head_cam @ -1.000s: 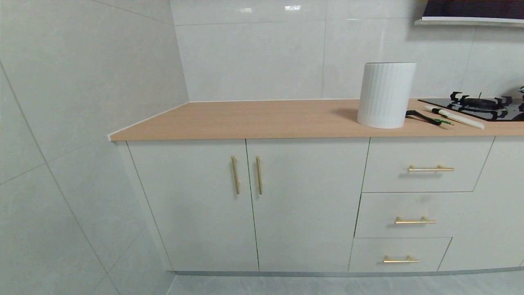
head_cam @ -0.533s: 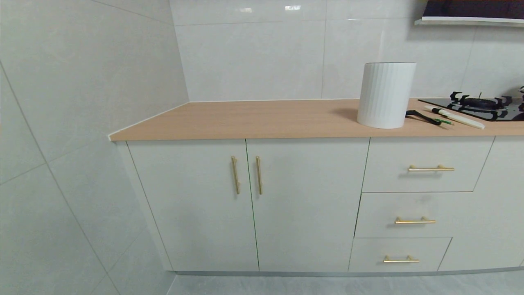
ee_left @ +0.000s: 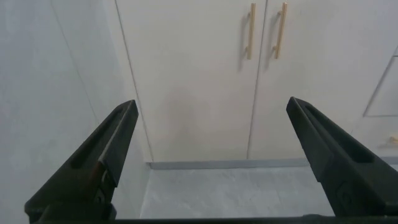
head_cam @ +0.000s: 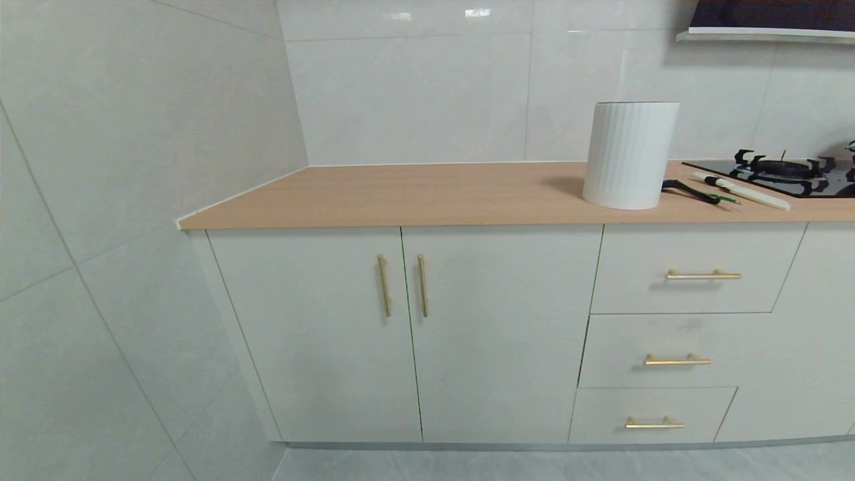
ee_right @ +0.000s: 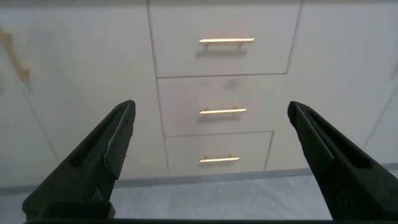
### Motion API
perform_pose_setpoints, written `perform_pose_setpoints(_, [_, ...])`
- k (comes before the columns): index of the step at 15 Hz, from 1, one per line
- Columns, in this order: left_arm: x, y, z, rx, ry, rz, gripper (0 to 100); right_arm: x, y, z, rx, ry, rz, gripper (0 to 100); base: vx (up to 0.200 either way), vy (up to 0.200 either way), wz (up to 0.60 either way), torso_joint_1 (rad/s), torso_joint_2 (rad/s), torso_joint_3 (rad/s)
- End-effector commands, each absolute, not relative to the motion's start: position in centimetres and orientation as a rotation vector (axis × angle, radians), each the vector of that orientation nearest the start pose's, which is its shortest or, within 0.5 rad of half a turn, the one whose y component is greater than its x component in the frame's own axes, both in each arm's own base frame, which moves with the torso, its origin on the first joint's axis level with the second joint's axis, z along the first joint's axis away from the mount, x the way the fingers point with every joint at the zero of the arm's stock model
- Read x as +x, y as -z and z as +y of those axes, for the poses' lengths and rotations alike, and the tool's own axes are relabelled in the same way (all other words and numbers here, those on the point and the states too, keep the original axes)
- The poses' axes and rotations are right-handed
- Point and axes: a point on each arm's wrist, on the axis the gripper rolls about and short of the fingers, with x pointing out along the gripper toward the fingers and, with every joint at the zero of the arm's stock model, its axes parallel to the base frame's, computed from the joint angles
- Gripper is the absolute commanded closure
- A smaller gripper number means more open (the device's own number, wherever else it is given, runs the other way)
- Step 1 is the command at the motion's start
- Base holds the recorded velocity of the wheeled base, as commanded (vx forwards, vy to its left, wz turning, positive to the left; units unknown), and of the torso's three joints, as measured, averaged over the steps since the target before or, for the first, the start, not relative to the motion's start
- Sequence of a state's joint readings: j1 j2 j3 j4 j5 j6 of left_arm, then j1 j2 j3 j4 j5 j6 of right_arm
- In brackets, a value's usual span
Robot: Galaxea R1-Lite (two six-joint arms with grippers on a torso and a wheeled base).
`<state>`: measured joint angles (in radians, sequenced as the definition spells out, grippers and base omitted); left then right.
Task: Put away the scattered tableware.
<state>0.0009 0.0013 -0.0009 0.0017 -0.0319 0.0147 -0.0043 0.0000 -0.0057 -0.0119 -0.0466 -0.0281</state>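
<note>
A tall white ribbed container [head_cam: 630,154] stands on the wooden countertop [head_cam: 427,196]. Right of it lie a black-handled utensil [head_cam: 691,192] and a long white utensil with a dark and green grip [head_cam: 741,190], reaching onto the stove's edge. My left gripper [ee_left: 211,115] is open, held low in front of the double cabinet doors [ee_left: 264,74]. My right gripper [ee_right: 211,118] is open too, facing the stack of drawers [ee_right: 224,99]. Nothing is between either pair of fingers.
A black gas stove [head_cam: 781,172] sits at the counter's right end under a range hood [head_cam: 768,23]. Tiled walls close the left side and back. Below the counter are two doors with gold handles [head_cam: 403,285] and three drawers [head_cam: 695,274]. Grey floor [head_cam: 534,464] lies below.
</note>
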Motion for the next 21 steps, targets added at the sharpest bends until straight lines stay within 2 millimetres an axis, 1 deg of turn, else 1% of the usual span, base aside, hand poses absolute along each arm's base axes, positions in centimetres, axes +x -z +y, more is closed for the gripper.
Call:
perform_pose_setpoints(1, [-2.28, -7.52, -0.08, 0.014, 0.032, 0.003, 0, -2.27, -7.6, -0.03, -0.026, 0.015, 0.002, 0, 0.0, 0.0, 0.0, 0.0, 0.0, 0.0])
perform_pose_setpoints(13, [-2.28, -7.52, -0.08, 0.008, 0.031, 0.003, 0, -2.28, -7.63, -0.03, -0.018, 0.015, -0.003, 0, 0.0, 0.0, 0.0, 0.0, 0.0, 0.0])
perform_pose_setpoints(21, [-2.28, -7.52, -0.08, 0.008, 0.031, 0.003, 0, -2.28, -7.63, -0.03, -0.015, 0.015, -0.003, 0, 0.2, 0.0, 0.0, 0.003, 0.0, 0.002])
